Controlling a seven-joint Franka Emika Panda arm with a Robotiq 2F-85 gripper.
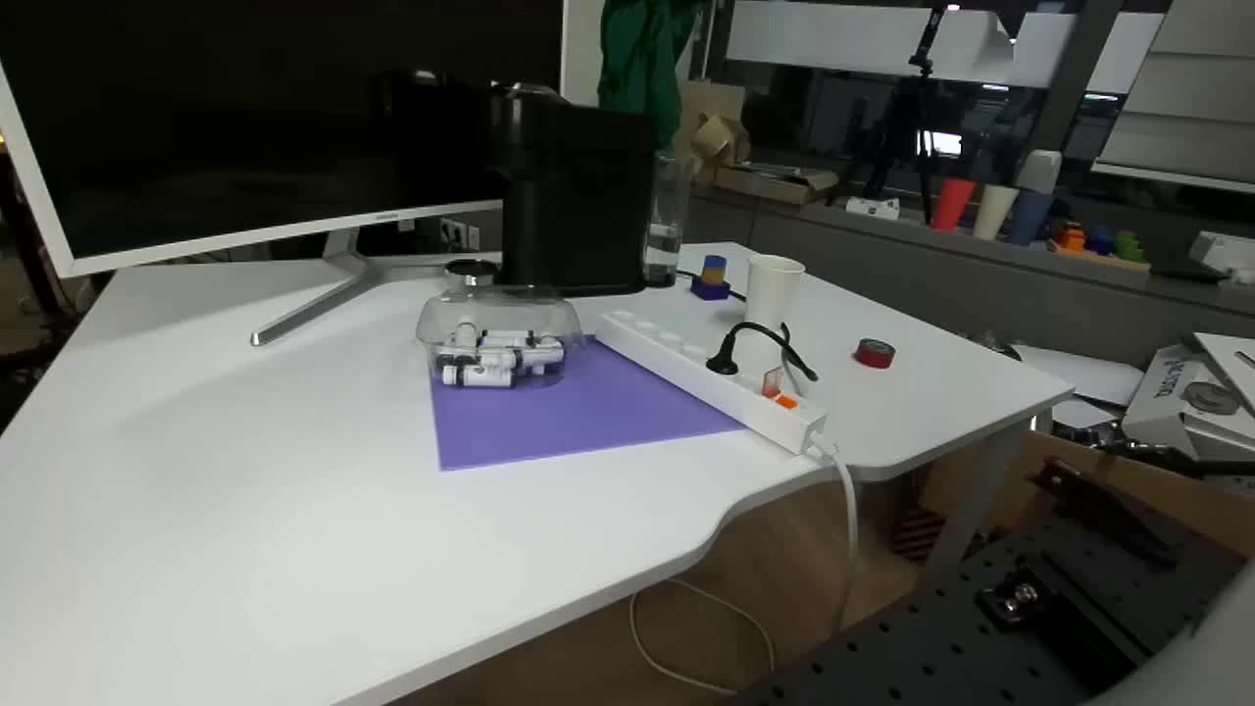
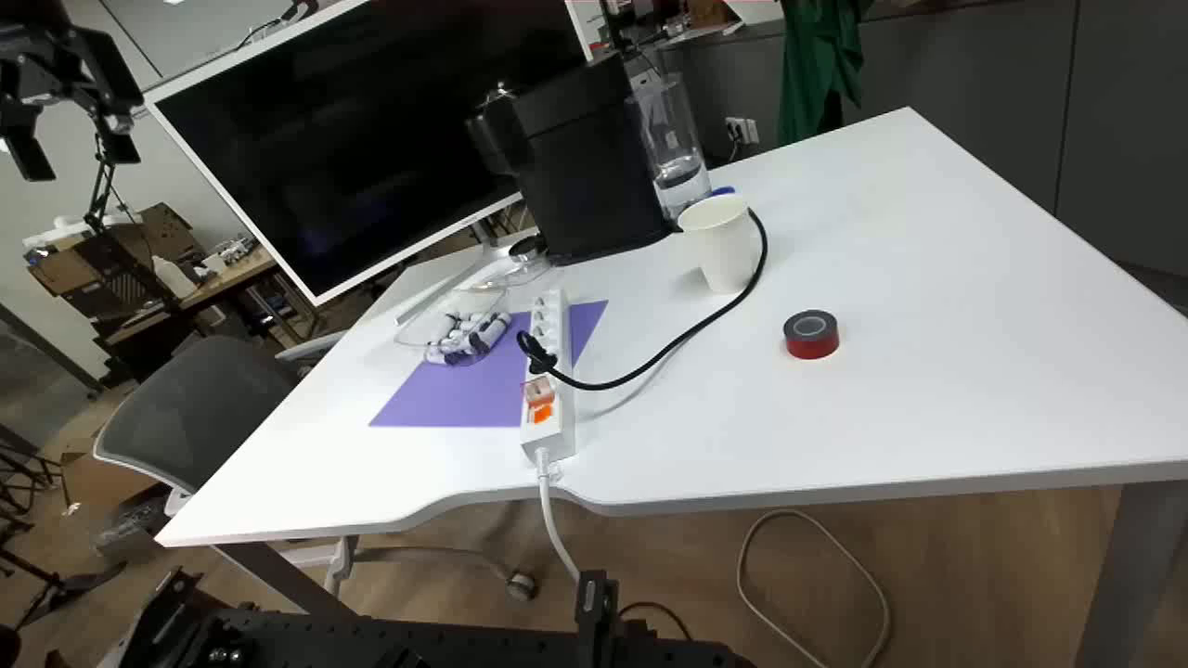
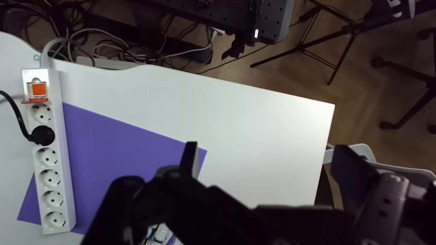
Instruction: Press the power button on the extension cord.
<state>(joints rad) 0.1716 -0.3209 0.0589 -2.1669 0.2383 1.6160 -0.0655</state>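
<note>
The strip [image 3: 48, 167] lies sockets-up across the right part of the purple mat [image 3: 112, 146], its near end running past it onto the white table [image 1: 245, 510]. The button [image 3: 39, 89] sits at that near end, facing up, so a push straight down should reach it. Its clear red flap [image 3: 35, 100] stands raised on the side toward the sockets, presumably to leave the button bare. The white cable [image 2: 557, 531] leaves the same end and drops over the near table edge; a slanted push might slide the strip. The black plug [image 3: 43, 135] fills the second socket from the button, probably clear of a straight press.

The gripper [image 2: 78, 161] hangs high, left of the strip, its fingers spread wide with nothing between them. That leaves the view down clear, but for pressing they would likely serve better brought together.

Whether the button is in or out, or lit, I cannot tell. The wrist view shows the fingers dark and blurred, and the gripper's body covers most of the tub [image 1: 500, 328] of small bottles. The plug's lead [image 2: 682, 345] passes behind the cup [image 1: 775, 282], and its far end is lost.
</note>
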